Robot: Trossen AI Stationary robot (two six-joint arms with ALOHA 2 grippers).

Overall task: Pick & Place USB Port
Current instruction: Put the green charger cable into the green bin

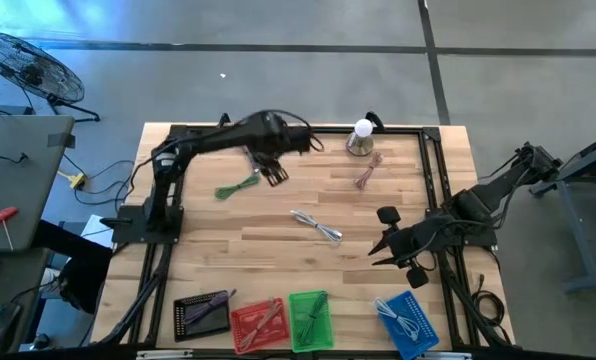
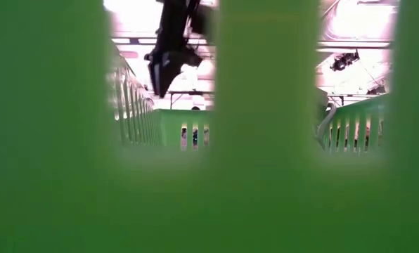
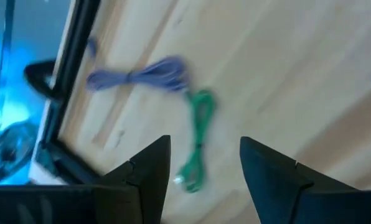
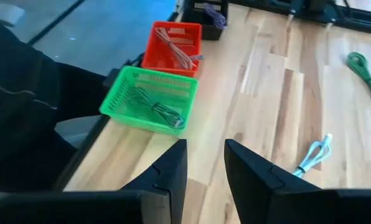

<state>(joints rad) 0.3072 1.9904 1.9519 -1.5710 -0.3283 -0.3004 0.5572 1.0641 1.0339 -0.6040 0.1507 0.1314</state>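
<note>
left gripper [image 1: 275, 176] hangs with its fingers apart and empty at about 11 o'clock on the table [image 1: 418, 190], just beside the loose green cable [image 1: 238, 186], so i'd judge this pick hasn't started. right gripper [image 1: 381, 245] waits open and empty near 3 o'clock. white cable [image 1: 316, 227] and reddish cable [image 1: 366, 173] still lie loose, while the black [image 1: 203, 312], red [image 1: 257, 324], green [image 1: 310, 320] and blue [image 1: 407, 318] baskets along 6 o'clock each hold cables already, so the sorting looks partly done.

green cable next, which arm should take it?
Left. Its end effector hangs open right beside the green cable, which also shows between its fingers in the left wrist view. The right end effector sits across the table near the right rail, nearer the white cable.
</note>
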